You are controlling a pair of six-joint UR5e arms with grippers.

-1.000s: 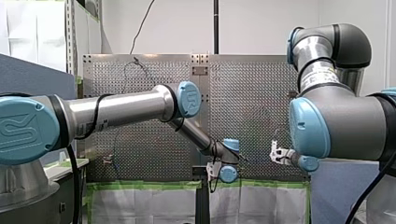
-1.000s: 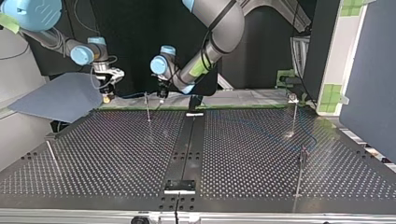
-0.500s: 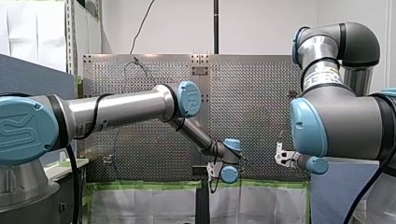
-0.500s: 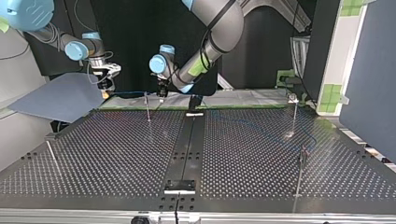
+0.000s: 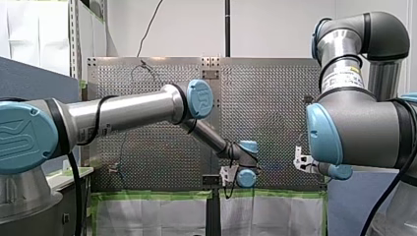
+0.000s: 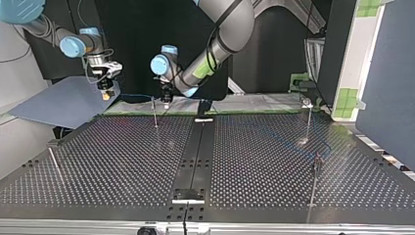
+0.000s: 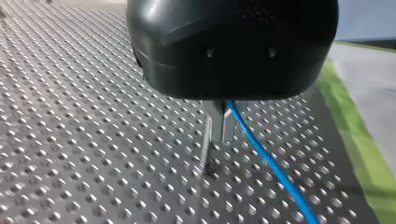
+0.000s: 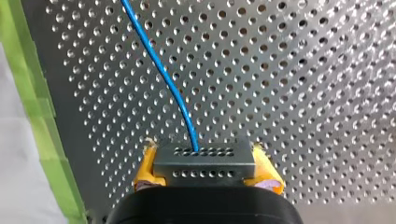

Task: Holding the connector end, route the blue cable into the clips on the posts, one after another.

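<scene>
Right gripper (image 6: pixel 104 93): at the top view's left, near the table's (image 6: pixel 122 161) far edge, with yellow pads (image 8: pixel 147 168) clamped tight on the grey connector (image 8: pixel 204 163).
Cable (image 6: pixel 132 96): blue, out of the connector and straight across to the post, then trailing over the table toward the top view's right.
Post (image 6: pixel 154 113): upright, near the far edge.
Left gripper (image 6: pixel 166 101): just beside the post's top, metal fingers (image 7: pixel 216 123) drawn together. The cable runs out right at them. Pinched or not, can't tell.
</scene>
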